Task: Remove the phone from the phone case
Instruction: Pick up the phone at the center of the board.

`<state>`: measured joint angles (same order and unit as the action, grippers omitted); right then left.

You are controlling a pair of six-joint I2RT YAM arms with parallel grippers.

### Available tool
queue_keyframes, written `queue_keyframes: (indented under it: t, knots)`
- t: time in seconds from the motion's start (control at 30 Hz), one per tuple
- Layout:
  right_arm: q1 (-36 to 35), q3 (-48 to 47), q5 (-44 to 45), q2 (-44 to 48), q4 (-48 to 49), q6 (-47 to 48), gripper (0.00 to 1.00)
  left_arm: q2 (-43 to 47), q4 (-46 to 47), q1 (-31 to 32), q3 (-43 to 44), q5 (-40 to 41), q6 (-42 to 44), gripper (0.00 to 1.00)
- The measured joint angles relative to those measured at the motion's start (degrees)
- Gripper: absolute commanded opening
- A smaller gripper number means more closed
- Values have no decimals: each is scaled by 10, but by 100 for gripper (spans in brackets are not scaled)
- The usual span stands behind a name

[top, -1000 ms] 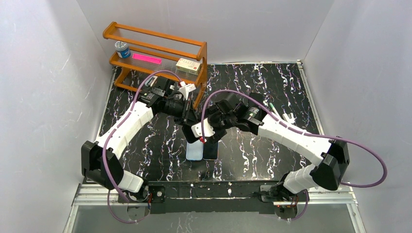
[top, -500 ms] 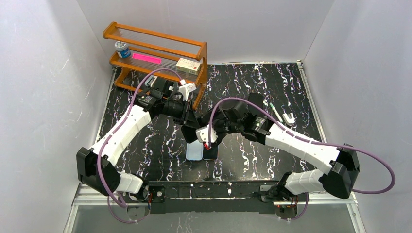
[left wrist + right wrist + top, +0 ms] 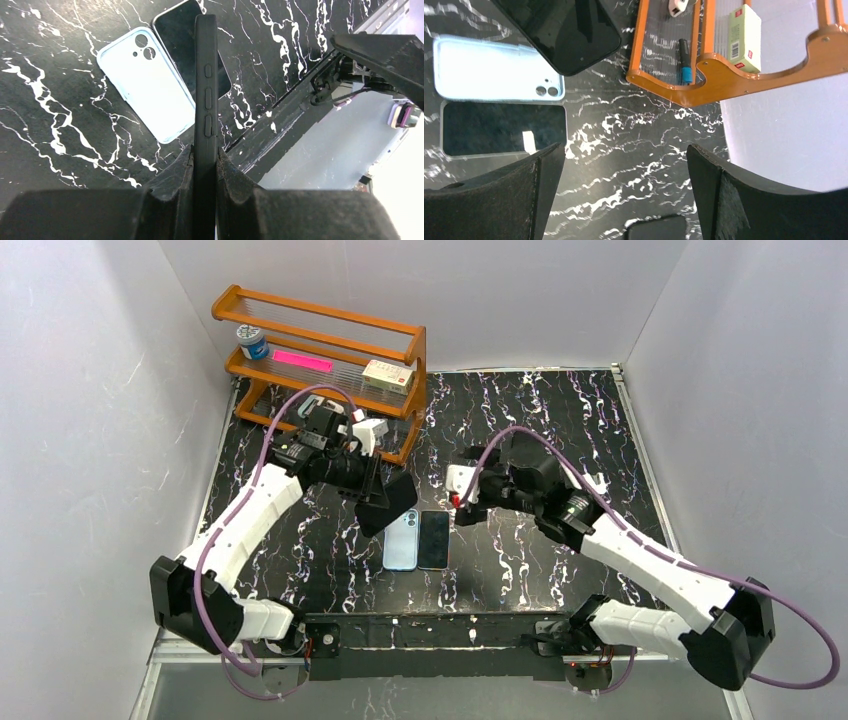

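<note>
Apparently little is done yet — the left gripper (image 3: 205, 157) clamps the black case (image 3: 205, 75) above the bench's (image 3: 330, 540) middle, its glossy face suggesting the phone (image 3: 559, 30) sits inside. The right gripper (image 3: 624, 170) gapes empty, well apart — prying it out is left.

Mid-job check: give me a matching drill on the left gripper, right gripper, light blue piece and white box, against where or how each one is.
Things:
1. left gripper
2. right gripper
3. light blue piece
4. white box

States:
A. on the wooden rack
B. open, nothing between the fingers
C. shut on the black case
D. lying flat on the table

Pairs: 1-C, 2-B, 3-D, 4-A
</note>
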<state>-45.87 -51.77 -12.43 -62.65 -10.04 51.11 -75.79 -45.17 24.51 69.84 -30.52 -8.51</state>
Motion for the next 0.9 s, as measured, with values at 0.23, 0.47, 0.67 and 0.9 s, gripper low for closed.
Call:
queue_keyframes:
  t: [0.23, 0.47, 0.67, 0.9]
  knots:
    - [25, 61, -40, 57, 122, -268, 99, 68, 62, 0, -39, 37, -43, 0]
    - [28, 47, -7, 26, 150, -610, 99, 135, 189, 0, -106, 73, -141, 0]
    - [30, 50, -20, -12, 185, -815, 99, 185, 301, 0, -169, 116, -239, 0]
    - [30, 77, -53, -47, 331, -997, 94, 211, 451, 0, -252, 149, -375, 0]
